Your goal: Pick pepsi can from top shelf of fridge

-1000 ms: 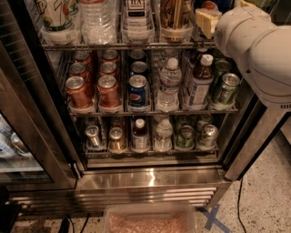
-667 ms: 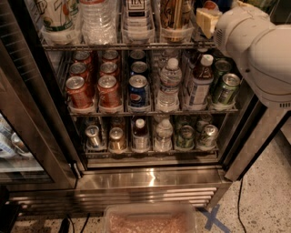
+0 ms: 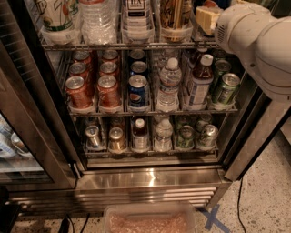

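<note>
The fridge stands open in front of me, with wire racks and a slatted steel base. On the top shelf, clear cup holders hold a white-and-green can, a water bottle, a dark can with a white label and a golden can. My gripper is at the right end of this shelf, its pale yellow tip inside the rack, with the white arm behind it. A small patch of dark blue and red shows just above the gripper at the frame's top edge. I cannot tell if it is the pepsi can.
The middle rack holds red cans, short blue Pepsi cans, a water bottle and green cans. The lower rack holds small cans and bottles. The glass door at left is shut. A plastic bin sits on the floor.
</note>
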Controlling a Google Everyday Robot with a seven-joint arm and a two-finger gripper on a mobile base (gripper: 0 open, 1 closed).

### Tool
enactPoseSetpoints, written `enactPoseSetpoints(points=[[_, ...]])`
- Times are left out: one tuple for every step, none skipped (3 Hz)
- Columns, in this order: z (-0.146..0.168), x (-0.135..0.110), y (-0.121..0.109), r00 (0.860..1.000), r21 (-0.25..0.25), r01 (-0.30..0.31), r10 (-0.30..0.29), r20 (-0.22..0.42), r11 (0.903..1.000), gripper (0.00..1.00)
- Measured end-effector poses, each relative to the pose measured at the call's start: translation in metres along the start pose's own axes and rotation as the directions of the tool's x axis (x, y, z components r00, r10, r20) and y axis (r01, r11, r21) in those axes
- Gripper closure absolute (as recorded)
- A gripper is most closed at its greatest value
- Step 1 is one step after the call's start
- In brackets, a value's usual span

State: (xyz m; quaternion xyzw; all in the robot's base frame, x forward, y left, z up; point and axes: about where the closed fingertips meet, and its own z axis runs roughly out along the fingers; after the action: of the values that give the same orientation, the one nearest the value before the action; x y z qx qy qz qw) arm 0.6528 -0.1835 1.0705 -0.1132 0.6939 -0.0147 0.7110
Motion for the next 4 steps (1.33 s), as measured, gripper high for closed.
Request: enactPoseSetpoints(points=[[0.0, 0.0, 0.003, 1.0, -0.011, 0.0, 0.0, -0.002, 0.9999, 1.0], [0.0, 0.0, 0.003, 1.0, -0.01, 0.0, 0.0, -0.002, 0.9999, 1.0], [-0.003, -0.01, 0.0, 1.0, 0.008, -0.02, 0.02, 0.022, 0.9998, 1.0], [-0.006, -0.032, -0.002, 0.997, 0.009, -0.046, 0.045, 0.069, 0.9989, 1.0]])
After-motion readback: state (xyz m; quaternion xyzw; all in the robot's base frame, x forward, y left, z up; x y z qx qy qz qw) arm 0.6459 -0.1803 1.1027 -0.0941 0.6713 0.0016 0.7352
